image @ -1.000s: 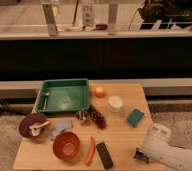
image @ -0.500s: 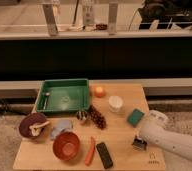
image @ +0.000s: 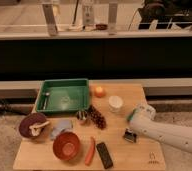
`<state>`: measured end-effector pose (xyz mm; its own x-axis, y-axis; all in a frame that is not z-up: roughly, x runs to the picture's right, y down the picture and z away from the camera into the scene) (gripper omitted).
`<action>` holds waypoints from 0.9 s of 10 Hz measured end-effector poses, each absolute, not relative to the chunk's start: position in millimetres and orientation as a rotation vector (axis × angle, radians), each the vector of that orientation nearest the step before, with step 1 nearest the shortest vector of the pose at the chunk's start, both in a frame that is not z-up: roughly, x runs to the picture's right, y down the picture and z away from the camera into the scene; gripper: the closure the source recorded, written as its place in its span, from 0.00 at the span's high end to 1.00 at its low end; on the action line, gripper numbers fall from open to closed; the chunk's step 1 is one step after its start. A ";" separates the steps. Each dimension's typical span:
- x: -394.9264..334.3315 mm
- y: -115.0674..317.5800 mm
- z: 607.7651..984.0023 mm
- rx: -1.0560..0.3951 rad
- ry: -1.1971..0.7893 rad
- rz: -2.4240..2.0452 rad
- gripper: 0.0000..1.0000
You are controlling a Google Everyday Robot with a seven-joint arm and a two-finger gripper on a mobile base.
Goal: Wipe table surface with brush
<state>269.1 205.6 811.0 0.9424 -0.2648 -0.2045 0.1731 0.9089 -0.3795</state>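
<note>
Light tan wood makes up the rectangular tabletop (image: 144, 95), which stands on a speckled grey floor (image: 4, 145) in front of a dark low wall (image: 89, 55) topped by a pale ledge with white posts (image: 50, 20). At its back left sits a green plastic tray (image: 64, 81), with a small orange ball (image: 99, 91) and a white round cup (image: 116, 103) to the right of it. A bunch of dark grapes (image: 97, 118) lies near the middle. Along the front are a maroon bowl (image: 29, 127), a round orange-red bowl (image: 67, 145), a long orange carrot-like piece (image: 90, 151) and a flat black rectangular bar (image: 104, 155). The white robot arm (image: 164, 131) reaches in from the right edge, and the gripper (image: 130, 134) hangs at its tip, right of centre, down at the wood. A small dark and pale shape there seems to be the stubby black-backed brush (image: 130, 137), low against the tabletop; whether the gripper is clamped on it cannot be told. Since a second ago the arm has swung from the front right corner back and leftward. It now covers the teal-green sponge block (image: 130, 116), of which only an edge shows. Everything else lies where it did.
</note>
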 end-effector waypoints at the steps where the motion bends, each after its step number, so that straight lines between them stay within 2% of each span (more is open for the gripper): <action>1: 257.7 207.1 808.9 -0.352 0.237 -0.250 0.00; 9: 240.7 209.9 806.4 -0.320 0.185 -0.300 0.00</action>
<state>240.7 209.9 806.4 0.9391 -0.3175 -0.1314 0.2593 0.9057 -0.3353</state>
